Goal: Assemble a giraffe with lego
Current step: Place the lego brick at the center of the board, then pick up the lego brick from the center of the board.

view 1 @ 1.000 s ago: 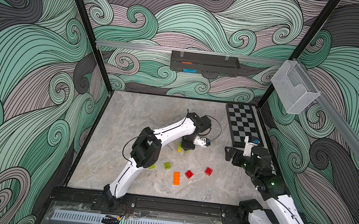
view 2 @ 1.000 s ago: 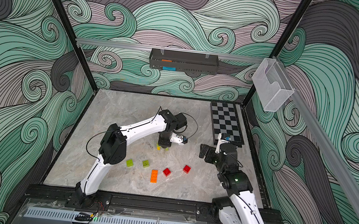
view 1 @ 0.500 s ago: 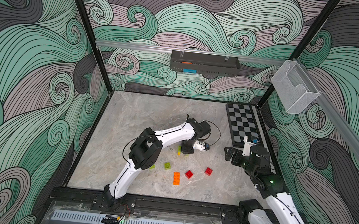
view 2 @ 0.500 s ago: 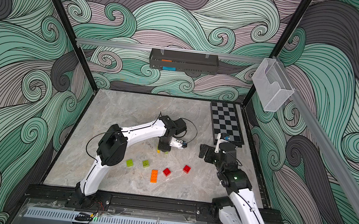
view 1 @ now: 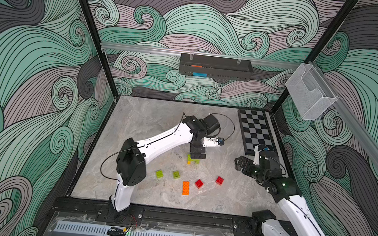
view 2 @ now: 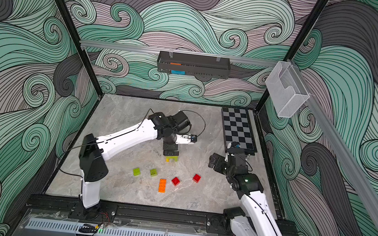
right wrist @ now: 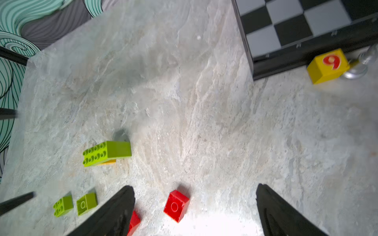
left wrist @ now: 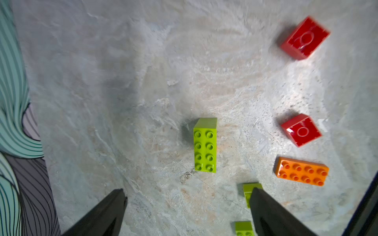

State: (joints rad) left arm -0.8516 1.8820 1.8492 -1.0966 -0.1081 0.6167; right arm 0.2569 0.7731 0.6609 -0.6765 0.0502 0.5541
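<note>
The giraffe is a small stack at mid-table: a long lime green brick on a yellow brick and a green one. My left gripper hangs open just above it, touching nothing, and also shows in a top view. Loose lego lies nearer the front: two green bricks, an orange brick and two red bricks. My right gripper is open and empty above bare table, to the right of the bricks.
A chessboard lies along the back right of the table. A yellow cube marked 9 sits by its near edge, next to a metal fitting. A black shelf hangs on the back wall and a clear bin on the right rail.
My left gripper has opened and let go of the long green brick, which stays on the stack. The right arm has barely moved.
</note>
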